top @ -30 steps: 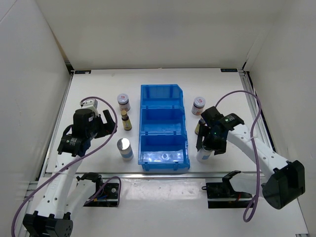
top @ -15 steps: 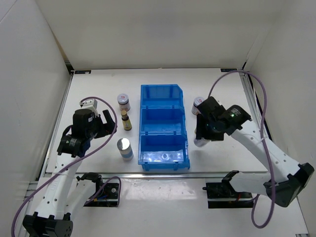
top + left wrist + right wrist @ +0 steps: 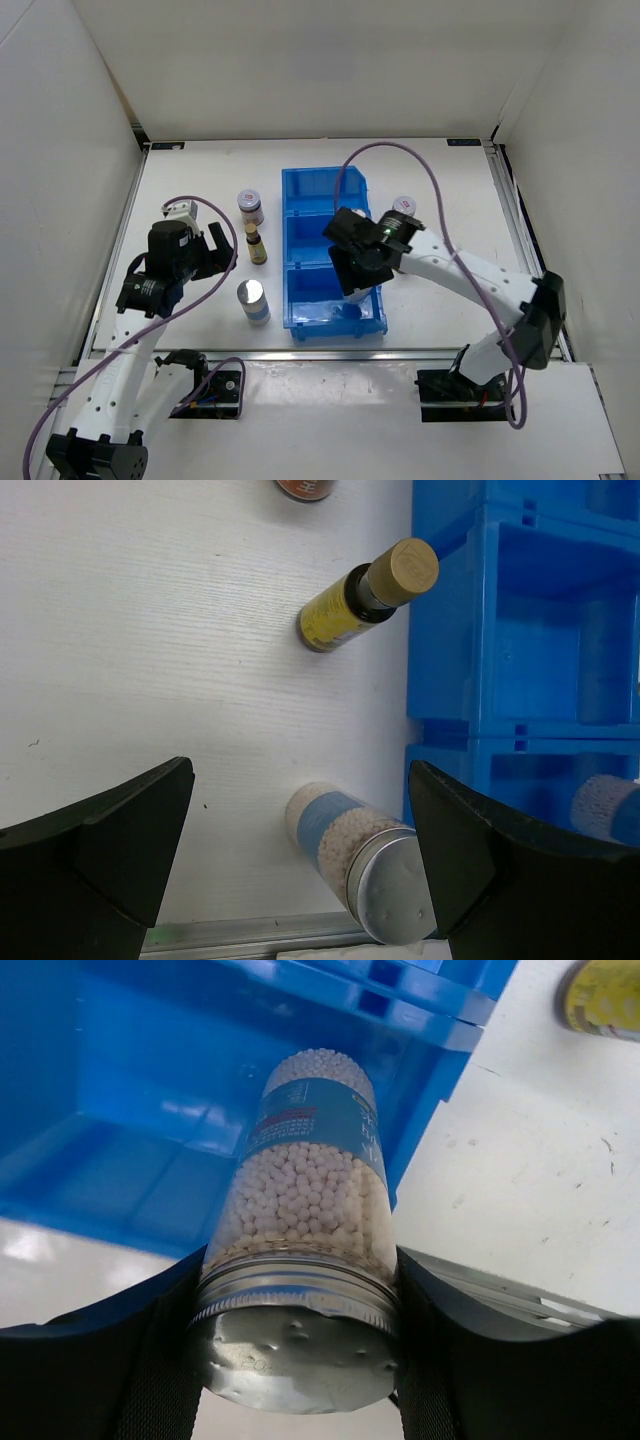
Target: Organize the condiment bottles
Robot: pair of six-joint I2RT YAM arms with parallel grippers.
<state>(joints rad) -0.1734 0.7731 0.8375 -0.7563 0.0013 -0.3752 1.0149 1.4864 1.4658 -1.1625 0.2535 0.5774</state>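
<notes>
Two robot arms beside a blue bin (image 3: 325,178).
The right gripper (image 3: 352,272) clamps a silver-lidded shaker (image 3: 310,1180) over the bin's nearest compartment; the left gripper (image 3: 300,770), wide apart and empty, hangs to the left of a second shaker (image 3: 350,850) on the table (image 3: 200,180).

White table (image 3: 190,185), blue three-compartment bin (image 3: 322,182) sitting roughly in the middle. Left of the bin there's a row, all standing apart: white-lidded jar (image 3: 250,205) at the back, small amber bottle (image 3: 257,245), then silver-lidded shaker (image 3: 253,301) nearest. On the right, a second white-lidded jar (image 3: 405,207) and a yellow-labelled bottle (image 3: 603,998).
</notes>
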